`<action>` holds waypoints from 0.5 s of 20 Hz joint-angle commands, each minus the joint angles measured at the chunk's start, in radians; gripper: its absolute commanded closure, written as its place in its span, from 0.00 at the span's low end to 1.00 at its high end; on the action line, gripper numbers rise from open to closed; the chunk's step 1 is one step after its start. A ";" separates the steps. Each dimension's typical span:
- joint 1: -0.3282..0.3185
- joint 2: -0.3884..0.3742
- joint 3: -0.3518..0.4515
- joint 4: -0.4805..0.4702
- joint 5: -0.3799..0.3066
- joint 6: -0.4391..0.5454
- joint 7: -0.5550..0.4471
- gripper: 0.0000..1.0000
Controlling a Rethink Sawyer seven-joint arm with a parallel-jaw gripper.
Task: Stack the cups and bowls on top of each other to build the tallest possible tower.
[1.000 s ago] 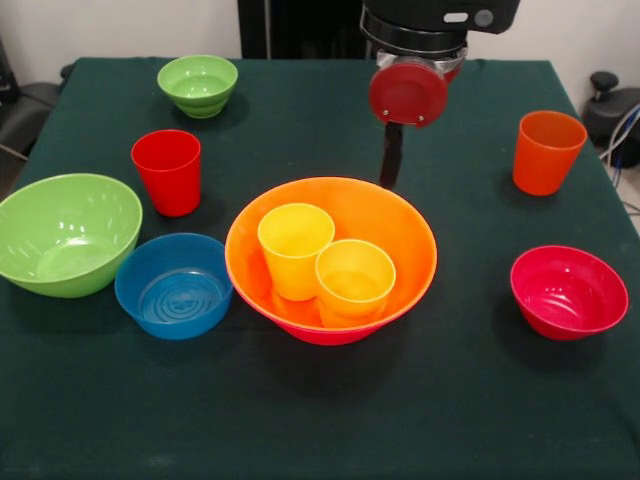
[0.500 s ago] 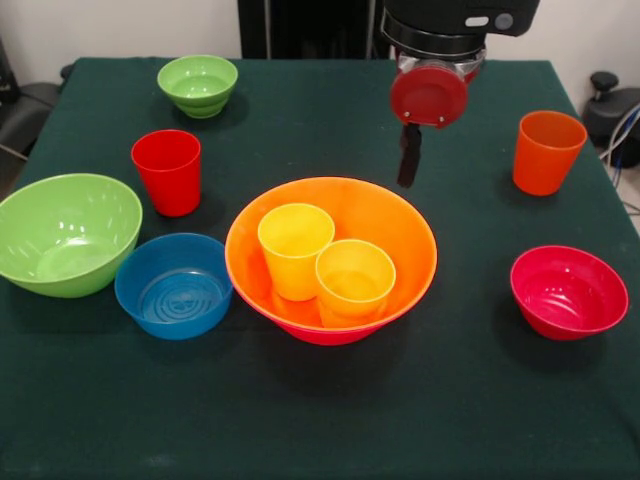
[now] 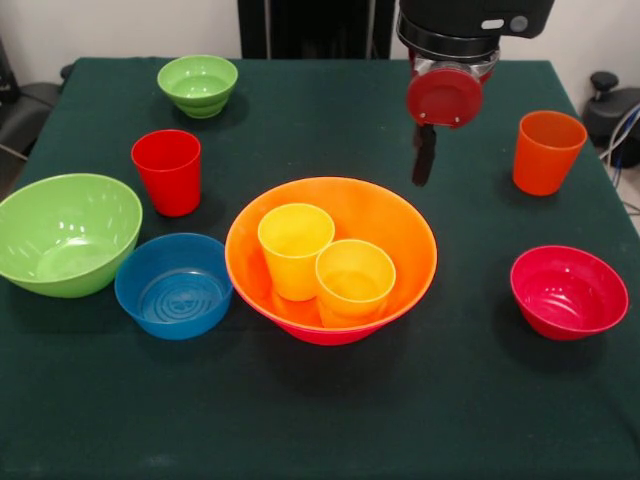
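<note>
The tower's base is the large orange bowl (image 3: 400,235) nested in the large pink bowl (image 3: 325,335), mid-table. Two yellow cups (image 3: 295,245) (image 3: 355,280) stand side by side inside it. The red cup (image 3: 167,170) stands at the left and the orange cup (image 3: 547,150) at the right. The medium-large green bowl (image 3: 65,232), small blue bowl (image 3: 173,285), small green bowl (image 3: 198,84) and small red bowl (image 3: 568,291) sit apart on the cloth. My gripper (image 3: 424,175) hangs above the table just behind the orange bowl's far right rim, left of the orange cup, holding nothing.
The table is covered with a dark green cloth (image 3: 450,400). The arm's red and black wrist (image 3: 445,95) comes down at the top right. Dark equipment (image 3: 610,105) sits beyond the table's right edge.
My gripper has moved to the right in the picture, away from the orange bowl's middle and closer to the orange cup. The cups and bowls have not moved.
</note>
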 commanded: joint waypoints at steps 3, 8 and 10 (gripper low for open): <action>0.030 0.034 0.085 0.094 0.024 0.010 0.062 0.00; 0.032 0.041 0.078 0.089 0.029 0.003 0.061 0.00; 0.039 0.047 0.075 0.079 0.036 0.007 0.071 0.00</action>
